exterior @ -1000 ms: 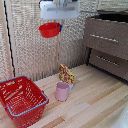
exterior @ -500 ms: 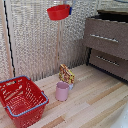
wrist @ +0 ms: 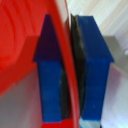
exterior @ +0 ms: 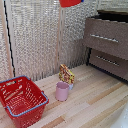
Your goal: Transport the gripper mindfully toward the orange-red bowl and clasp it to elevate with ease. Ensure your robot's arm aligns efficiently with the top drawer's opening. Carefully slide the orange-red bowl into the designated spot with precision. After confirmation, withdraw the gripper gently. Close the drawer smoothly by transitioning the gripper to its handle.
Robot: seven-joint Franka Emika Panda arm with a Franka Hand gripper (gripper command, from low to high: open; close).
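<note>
The orange-red bowl (exterior: 69,3) hangs high in the air at the top edge of the exterior view, only its lower part showing. The gripper is almost wholly out of that view; a bit of blue fingertip (exterior: 81,1) shows beside the bowl. In the wrist view the gripper (wrist: 70,75) is shut on the bowl's rim (wrist: 20,45), with one blue fingertip (wrist: 52,75) inside and the other outside. The top drawer (exterior: 117,30) of the brown dresser is on the exterior view's right, below and right of the bowl, its front standing out from the dresser. The arm is out of view.
A large red wire-mesh basket (exterior: 22,100) stands on the wooden table at the exterior view's left. A pink cup (exterior: 62,91) stands mid-table with a yellow-red packet (exterior: 66,75) behind it. A lower drawer (exterior: 107,62) sits under the top one. A woven screen (exterior: 35,40) forms the back.
The gripper has carried the bowl upward and toward the exterior view's right, closer to the dresser. The white hand has left the top of the picture.
</note>
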